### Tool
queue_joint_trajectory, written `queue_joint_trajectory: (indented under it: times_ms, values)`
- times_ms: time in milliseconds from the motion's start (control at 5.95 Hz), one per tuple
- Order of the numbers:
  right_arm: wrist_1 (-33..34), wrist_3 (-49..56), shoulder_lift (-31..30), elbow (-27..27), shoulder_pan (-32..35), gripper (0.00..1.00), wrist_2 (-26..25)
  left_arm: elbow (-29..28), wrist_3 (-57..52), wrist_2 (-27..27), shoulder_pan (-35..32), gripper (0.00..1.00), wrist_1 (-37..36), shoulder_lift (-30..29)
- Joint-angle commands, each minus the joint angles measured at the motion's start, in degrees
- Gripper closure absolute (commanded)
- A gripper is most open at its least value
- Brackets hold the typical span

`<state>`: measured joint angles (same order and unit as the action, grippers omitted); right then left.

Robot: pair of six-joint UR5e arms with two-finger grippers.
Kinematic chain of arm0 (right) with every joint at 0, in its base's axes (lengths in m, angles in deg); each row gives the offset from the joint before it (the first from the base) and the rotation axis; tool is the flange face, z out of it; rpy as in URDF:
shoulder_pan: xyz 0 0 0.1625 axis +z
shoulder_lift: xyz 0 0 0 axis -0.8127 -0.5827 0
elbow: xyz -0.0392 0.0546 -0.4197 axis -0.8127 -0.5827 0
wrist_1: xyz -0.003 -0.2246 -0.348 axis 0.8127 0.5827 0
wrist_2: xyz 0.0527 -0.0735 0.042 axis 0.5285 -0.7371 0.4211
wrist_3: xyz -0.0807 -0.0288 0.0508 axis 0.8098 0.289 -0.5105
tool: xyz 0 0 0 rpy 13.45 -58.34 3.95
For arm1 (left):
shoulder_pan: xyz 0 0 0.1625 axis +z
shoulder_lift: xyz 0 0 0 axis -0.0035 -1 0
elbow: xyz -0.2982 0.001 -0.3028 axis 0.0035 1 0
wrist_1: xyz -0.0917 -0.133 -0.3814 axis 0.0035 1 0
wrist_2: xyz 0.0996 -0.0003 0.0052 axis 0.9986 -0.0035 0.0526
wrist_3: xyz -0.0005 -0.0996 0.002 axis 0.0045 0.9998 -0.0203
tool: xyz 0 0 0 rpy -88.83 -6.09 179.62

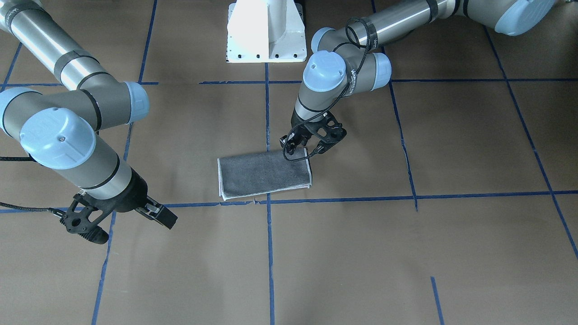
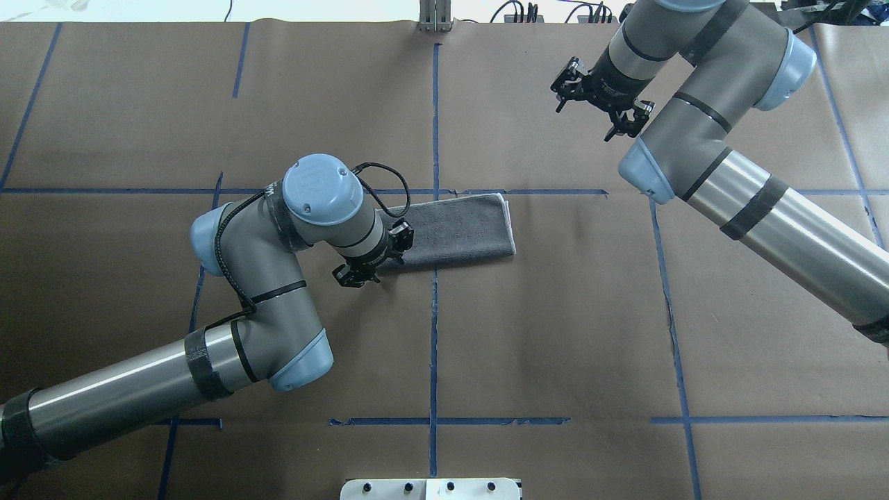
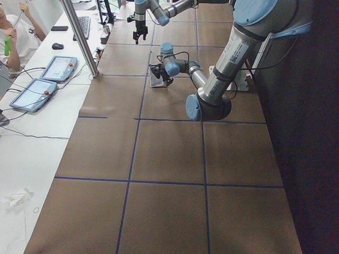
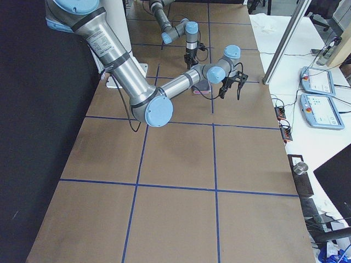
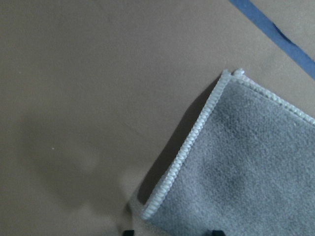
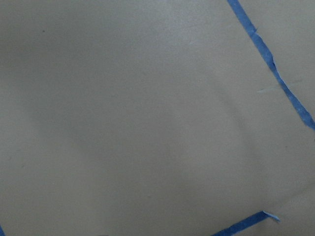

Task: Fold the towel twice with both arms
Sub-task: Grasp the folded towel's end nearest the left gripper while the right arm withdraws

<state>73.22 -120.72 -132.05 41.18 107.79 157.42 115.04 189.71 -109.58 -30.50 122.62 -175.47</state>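
Note:
The towel point(image 1: 264, 174) lies flat on the table, folded into a rectangle with its dark grey face up and its pale stitched border showing; it also shows in the overhead view point(image 2: 458, 229). My left gripper point(image 1: 311, 146) is open just above the towel's corner nearest the robot, on the robot's left end. In the left wrist view the towel's corner point(image 5: 162, 196) sits between the two fingertips at the bottom edge. My right gripper point(image 1: 122, 221) is open and empty, raised well off to the robot's right, far from the towel point(image 2: 601, 104).
Brown paper covers the table, marked by blue tape lines point(image 1: 269, 253). The white pedestal base point(image 1: 266, 31) stands at the robot's side. Tablets and an operator point(image 3: 16, 32) are on a white bench beyond the table's far edge.

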Motion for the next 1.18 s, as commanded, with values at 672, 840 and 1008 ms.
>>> queue_joint_trajectory:
  times_ms: [672, 840, 1008]
  values:
    - [-0.09, 0.0, -0.62, 0.23, 0.09, 0.0, 0.14, 0.09, -0.71, -0.34, -0.59, 0.93, 0.45, 0.4]
    - [-0.09, 1.22, -1.06, 0.32, 0.7, 0.0, 0.23, 0.53, -0.71, -0.61, -0.68, 0.99, 0.19, -0.04]
    - [-0.09, 3.58, -2.28, 1.28, 1.58, 0.0, 0.32, 0.53, -0.8, -0.61, -1.03, 1.0, -0.07, -1.26]
